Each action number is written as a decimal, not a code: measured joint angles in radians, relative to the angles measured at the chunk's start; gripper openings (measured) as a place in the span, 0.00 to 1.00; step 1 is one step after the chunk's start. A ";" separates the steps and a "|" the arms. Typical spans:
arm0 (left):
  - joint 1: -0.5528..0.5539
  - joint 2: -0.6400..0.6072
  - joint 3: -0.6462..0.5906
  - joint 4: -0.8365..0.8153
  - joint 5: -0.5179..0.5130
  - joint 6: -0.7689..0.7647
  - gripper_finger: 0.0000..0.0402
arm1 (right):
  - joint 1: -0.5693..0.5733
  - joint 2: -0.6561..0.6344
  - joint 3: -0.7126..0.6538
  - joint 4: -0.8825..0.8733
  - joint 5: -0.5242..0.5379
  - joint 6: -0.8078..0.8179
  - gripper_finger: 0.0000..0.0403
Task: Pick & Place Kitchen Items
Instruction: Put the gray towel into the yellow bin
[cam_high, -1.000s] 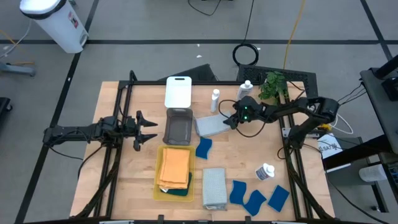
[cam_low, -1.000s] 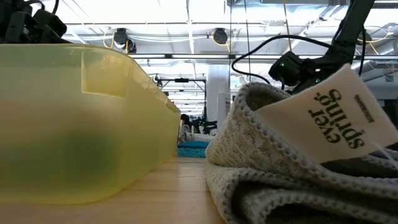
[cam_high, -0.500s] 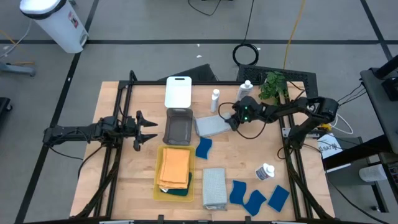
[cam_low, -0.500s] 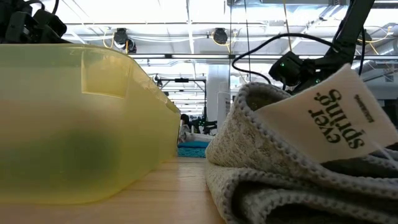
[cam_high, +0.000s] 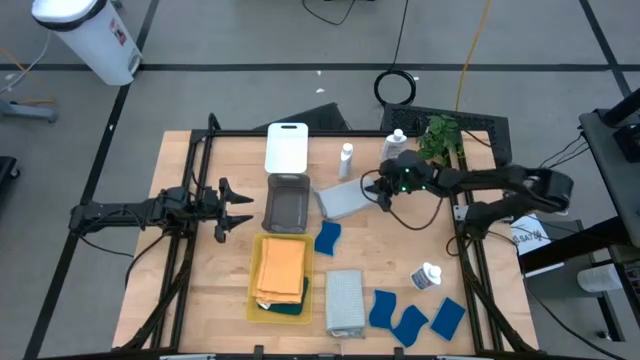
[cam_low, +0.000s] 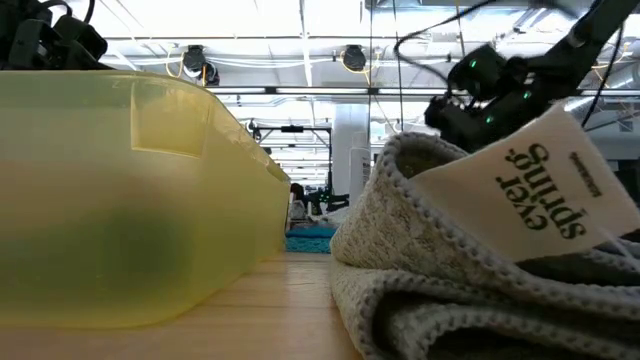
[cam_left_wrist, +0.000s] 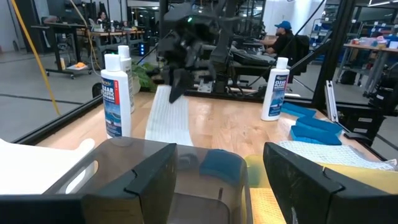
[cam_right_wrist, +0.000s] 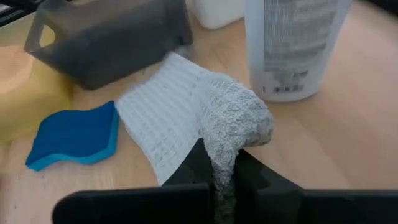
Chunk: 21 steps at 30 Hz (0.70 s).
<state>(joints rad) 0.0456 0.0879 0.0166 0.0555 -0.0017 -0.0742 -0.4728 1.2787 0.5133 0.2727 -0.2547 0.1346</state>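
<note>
My right gripper (cam_high: 381, 191) is shut on a pale grey ribbed cloth (cam_high: 342, 200) that lies between the grey tray (cam_high: 287, 203) and a standing white bottle (cam_right_wrist: 297, 43). The left wrist view shows this gripper (cam_left_wrist: 176, 76) above the table with the cloth (cam_left_wrist: 168, 117) slanting down from it. A blue sponge (cam_right_wrist: 74, 134) lies just beside the cloth. An orange cloth (cam_high: 282, 267) lies in the yellow tray (cam_high: 254, 300). My left gripper (cam_high: 238, 208) waits open at the table's left, facing the grey tray (cam_left_wrist: 174, 180). My right gripper pinches a bunched-up fold at the cloth's end (cam_right_wrist: 231, 134) toward the table's right edge between its two fingers (cam_right_wrist: 198, 163). It comes slanting down from the right. That end is raised off the table. The other end (cam_right_wrist: 155, 118) lies flat on the wood by the grey tray.
A second folded grey cloth (cam_high: 344, 300) with a paper label (cam_low: 545, 190) lies at the near edge beside several blue sponges (cam_high: 410, 318). One bottle (cam_high: 427, 276) stands upright at the right. The white tray (cam_high: 287, 147) and a plant (cam_high: 438, 138) stand at the far side.
My right gripper has shut on the grey cloth's right end, then risen. That end of the cloth has lifted and bunched, while the end by the grey tray has stayed on the table.
</note>
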 joint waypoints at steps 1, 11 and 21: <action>0.000 0.000 0.000 0.000 0.000 0.000 0.61 | 0.014 -0.034 0.000 -0.024 0.028 -0.009 0.01; 0.000 0.000 0.000 0.000 0.000 0.000 0.61 | 0.211 -0.345 0.000 -0.215 0.308 -0.094 0.00; 0.000 0.000 0.000 0.001 0.000 0.000 0.61 | 0.405 -0.466 0.000 -0.217 0.390 -0.241 0.00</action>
<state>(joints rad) 0.0452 0.0879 0.0166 0.0563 -0.0020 -0.0742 -0.0673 0.8130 0.5133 0.0555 0.1348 -0.1066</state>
